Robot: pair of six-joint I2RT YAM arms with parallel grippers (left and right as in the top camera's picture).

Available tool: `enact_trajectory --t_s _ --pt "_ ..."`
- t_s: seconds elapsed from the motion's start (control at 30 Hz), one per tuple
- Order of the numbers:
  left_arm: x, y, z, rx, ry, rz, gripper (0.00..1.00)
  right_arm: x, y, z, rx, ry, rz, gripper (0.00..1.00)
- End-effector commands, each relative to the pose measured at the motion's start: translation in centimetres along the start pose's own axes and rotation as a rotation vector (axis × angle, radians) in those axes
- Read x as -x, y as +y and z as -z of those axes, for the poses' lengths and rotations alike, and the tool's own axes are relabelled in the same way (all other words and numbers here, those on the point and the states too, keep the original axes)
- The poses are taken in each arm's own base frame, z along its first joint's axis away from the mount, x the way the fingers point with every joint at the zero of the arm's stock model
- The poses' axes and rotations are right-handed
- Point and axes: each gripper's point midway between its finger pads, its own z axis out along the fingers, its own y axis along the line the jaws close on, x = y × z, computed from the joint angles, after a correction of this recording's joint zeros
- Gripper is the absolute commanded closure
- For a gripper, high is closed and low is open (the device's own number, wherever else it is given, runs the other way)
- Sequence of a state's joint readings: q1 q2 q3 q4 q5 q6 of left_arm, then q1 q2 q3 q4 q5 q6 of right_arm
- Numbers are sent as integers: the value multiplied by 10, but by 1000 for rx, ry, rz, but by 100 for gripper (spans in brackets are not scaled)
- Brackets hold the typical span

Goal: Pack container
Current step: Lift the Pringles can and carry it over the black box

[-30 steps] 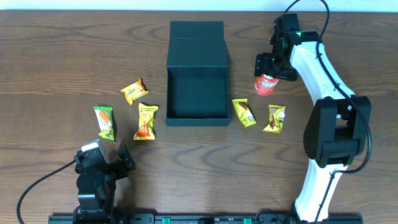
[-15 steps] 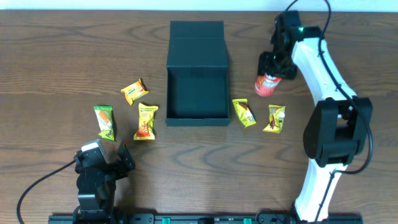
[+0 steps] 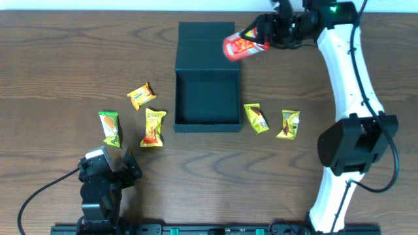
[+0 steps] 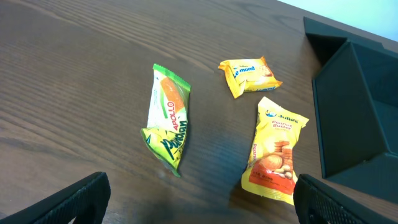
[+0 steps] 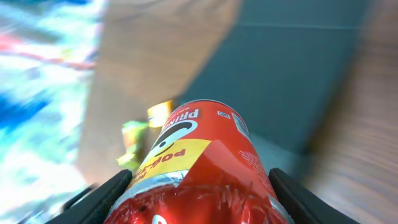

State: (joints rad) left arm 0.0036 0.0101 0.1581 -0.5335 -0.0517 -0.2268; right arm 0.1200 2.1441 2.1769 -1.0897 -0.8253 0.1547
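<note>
Two hands, overhead view: right hand (image 3: 258,36) grips a red chips can (image 3: 240,46) above the lid (image 3: 204,36) of the open container (image 3: 208,125), near the tabletop (image 3: 65,65) far edge. Left hand (image 3: 127,171) sits by the near edge. Left wrist view: fingers (image 4: 74,199) wide apart, empty. Right wrist view: can clamped.

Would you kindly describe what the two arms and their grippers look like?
The right arm has white links, black joints, a green light. The left arm is mostly black with a trailing black cable. The left gripper and right gripper have black fingers.
</note>
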Motion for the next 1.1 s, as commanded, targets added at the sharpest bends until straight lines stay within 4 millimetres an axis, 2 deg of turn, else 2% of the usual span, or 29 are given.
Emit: enact_trajectory --t_s 0.0,0.13,0.3,0.4,0.57,0.7,0.77,0.87,1.07 --pt "-4 0 -2 -2 6 -24 5 -19 66 -11 253 73 112 38" --pt "-4 0 -2 -2 6 -24 5 -42 85 -37 282 147 140 39" --pt "-4 0 -2 -2 6 -24 5 -72 92 -71 303 233 142 40" --pt "-4 0 -2 -2 6 -24 5 -85 78 -89 299 258 91 39" --pt "-4 0 -2 -2 6 -24 5 -95 48 -106 280 265 -27 37" --pt "-4 0 -2 -2 6 -24 5 -111 34 -119 265 289 -75 37" --pt "-4 0 -2 -2 6 -24 5 -119 21 -127 211 295 -109 38" --pt "-4 0 -2 -2 6 -24 5 -129 1 -134 125 303 -161 39" --pt "-4 0 -2 -2 6 -24 5 -131 -14 -139 35 292 -178 39"
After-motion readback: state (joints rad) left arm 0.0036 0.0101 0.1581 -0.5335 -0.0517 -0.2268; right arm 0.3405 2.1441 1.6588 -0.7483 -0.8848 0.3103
